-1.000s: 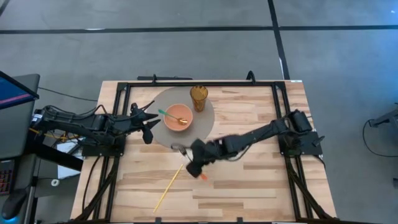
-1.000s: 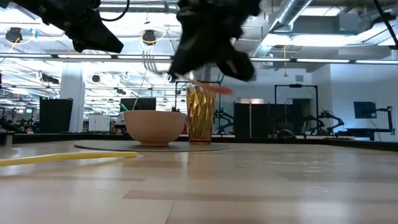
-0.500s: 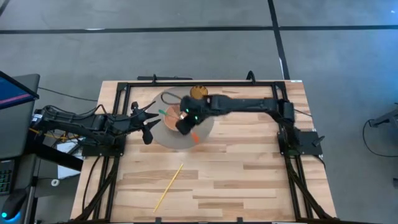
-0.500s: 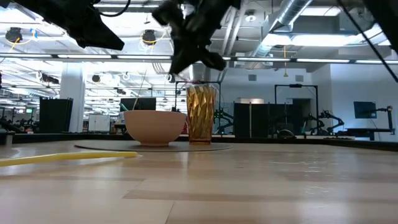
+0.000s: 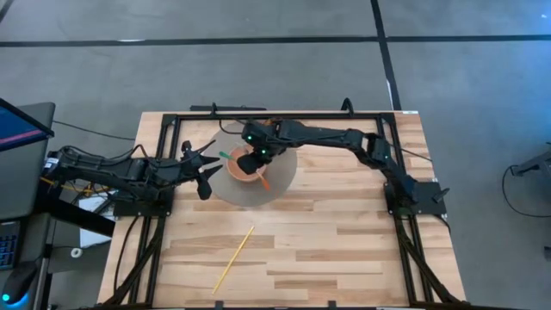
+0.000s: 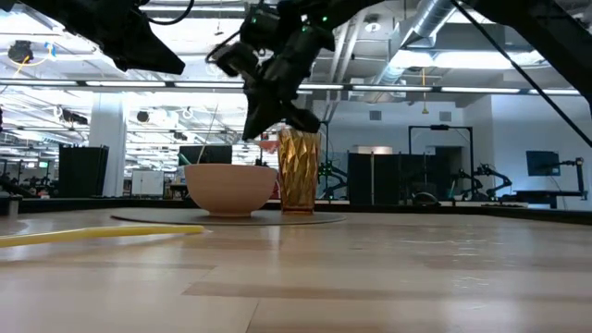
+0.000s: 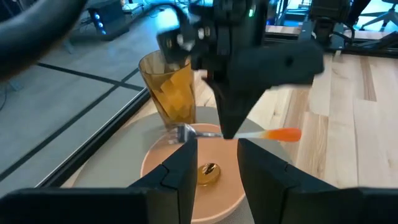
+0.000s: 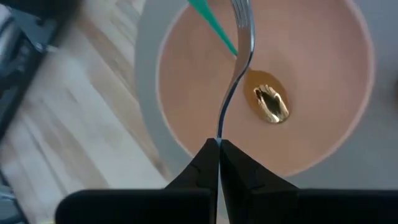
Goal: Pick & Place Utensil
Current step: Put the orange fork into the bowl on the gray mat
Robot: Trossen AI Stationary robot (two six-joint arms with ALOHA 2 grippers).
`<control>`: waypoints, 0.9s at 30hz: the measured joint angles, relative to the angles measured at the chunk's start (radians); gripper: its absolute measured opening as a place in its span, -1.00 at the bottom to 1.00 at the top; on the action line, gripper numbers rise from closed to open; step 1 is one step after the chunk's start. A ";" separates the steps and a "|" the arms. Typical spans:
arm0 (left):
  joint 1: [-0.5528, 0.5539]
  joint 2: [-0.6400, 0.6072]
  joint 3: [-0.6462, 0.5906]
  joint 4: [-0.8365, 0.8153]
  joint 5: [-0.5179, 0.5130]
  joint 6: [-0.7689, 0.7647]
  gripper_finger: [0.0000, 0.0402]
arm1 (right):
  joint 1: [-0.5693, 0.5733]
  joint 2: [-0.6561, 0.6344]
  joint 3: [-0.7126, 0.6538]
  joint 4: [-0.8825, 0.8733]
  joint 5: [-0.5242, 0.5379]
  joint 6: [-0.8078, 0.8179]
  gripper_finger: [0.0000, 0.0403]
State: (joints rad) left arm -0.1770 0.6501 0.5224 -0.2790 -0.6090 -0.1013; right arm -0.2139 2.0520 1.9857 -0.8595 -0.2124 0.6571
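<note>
My right gripper [image 5: 258, 158] is above the pink bowl [image 5: 234, 170] and shut on a fork with an orange handle [image 7: 283, 134]. The bowl stands on a round grey mat [image 5: 250, 195] and holds a spoon with a gold bowl [image 8: 270, 102] and a green handle [image 8: 210, 23]. An amber glass [image 7: 171, 87] stands upright on the mat just beyond the bowl. My left gripper [image 5: 207, 169] waits open and empty at the mat's left edge, pointing at the bowl. My right gripper pinches the fork's thin metal stem [image 8: 219, 134] between its two fingers, between the tines and the orange handle. The fingers come from above and lie across the fork. The fork hangs about level, clear of the bowl, tines [image 7: 183, 132] over the bowl, handle sticking out past its rim.
A long yellow stick [image 5: 232, 259] lies flat on the wooden table near the front left. Black frame rails [image 5: 258, 115] run along the table's far, left and right sides. The table's middle and right are bare wood.
My right gripper has carried the fork from the table's middle toward the far left, past the mat's near edge, and now holds it over the pink bowl. It has stayed shut on the fork, which stays clear of the table.
</note>
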 joint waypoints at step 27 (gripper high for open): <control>0.000 0.000 0.000 0.000 0.072 0.000 -0.42 | -0.004 0.049 -0.001 -0.023 0.002 -0.067 -1.00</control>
State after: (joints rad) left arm -0.1770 0.6498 0.5224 -0.2787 -0.5370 -0.1017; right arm -0.2176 2.1010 1.9850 -0.8825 -0.2102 0.5898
